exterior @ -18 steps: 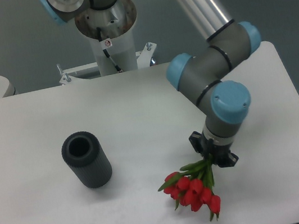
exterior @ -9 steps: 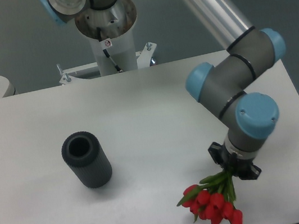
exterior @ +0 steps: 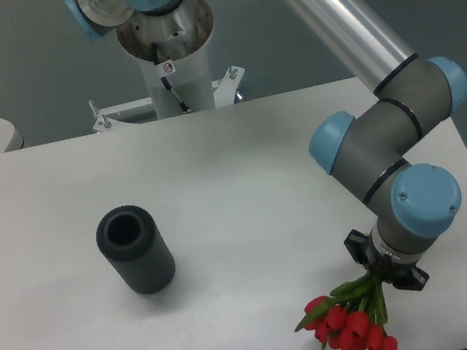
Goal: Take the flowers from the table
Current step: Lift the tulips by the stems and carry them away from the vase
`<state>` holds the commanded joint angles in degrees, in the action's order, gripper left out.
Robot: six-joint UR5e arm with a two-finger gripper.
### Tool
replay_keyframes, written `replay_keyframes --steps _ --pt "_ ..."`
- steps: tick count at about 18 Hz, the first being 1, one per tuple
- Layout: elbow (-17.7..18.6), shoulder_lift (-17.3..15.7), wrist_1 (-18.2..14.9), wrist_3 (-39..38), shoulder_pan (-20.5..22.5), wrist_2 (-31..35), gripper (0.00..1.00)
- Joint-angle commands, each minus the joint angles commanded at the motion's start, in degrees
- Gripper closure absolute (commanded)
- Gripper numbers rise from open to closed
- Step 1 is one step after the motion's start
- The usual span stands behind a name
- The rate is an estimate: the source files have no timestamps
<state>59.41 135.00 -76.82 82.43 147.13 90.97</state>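
Your black two-finger gripper (exterior: 386, 272) is pinched on the green stems of the small bunch of red closed-bud tulips (exterior: 351, 327), which hangs near the front right corner of the large flat white tabletop (exterior: 218, 186). You can count the grasp as made. Whether the buds are clear of the surface you cannot tell; that lift remains.

One tulip bunch (exterior: 351, 329), one ribbed cylinder (exterior: 135, 250)
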Motion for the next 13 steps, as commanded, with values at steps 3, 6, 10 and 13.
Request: replay_keyframes --steps 3,6,10,13 --pt "0.53 -0.26 0.26 1.41 -0.17 0.0 1.0" --pt "0.88 -0.26 0.44 1.68 -0.17 0.0 1.0" --pt "0.97 -0.35 0.53 1.68 -0.17 0.0 1.0" --pt "0.97 -0.35 0.62 1.68 -0.17 0.0 1.0"
